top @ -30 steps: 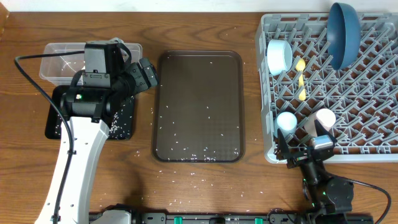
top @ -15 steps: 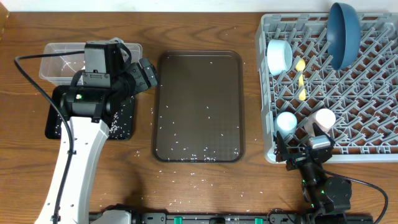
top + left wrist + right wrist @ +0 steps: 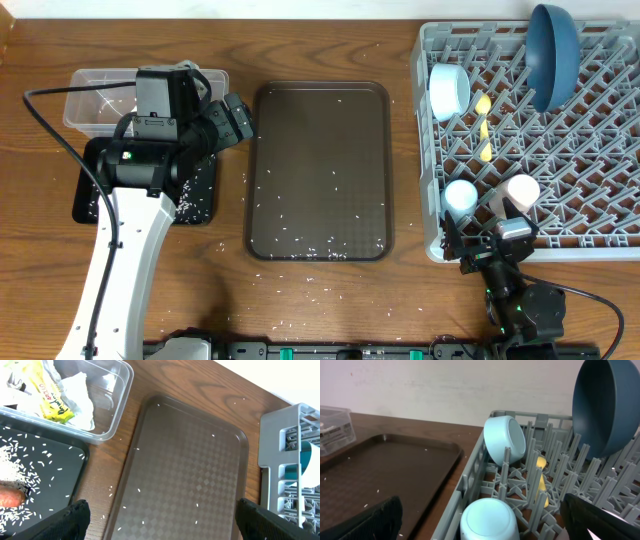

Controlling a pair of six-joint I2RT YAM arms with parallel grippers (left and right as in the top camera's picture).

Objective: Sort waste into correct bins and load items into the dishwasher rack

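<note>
The grey dishwasher rack (image 3: 600, 240) holds the dark blue bowl (image 3: 552, 55), the light blue bowl (image 3: 449, 90), the yellow spoon (image 3: 483, 125), the light blue cup (image 3: 461, 196) and the pink cup (image 3: 522, 190). The clear tub (image 3: 112, 407) holds crumpled paper (image 3: 80, 395) and the yellow-green wrapper (image 3: 50, 395). The black tray (image 3: 55, 480) holds rice (image 3: 12, 460) and the carrot (image 3: 10, 497). My left gripper (image 3: 232, 122) is open and empty, above the gap between the bins and the brown tray. My right gripper (image 3: 485, 245) is open at the rack's front left corner, just before the upturned light blue cup (image 3: 487, 520).
The dark brown serving tray (image 3: 320, 170) lies in the middle with scattered rice grains on it. More grains lie on the wood in front of it (image 3: 310, 280). The rack's edge (image 3: 285, 460) shows in the left wrist view.
</note>
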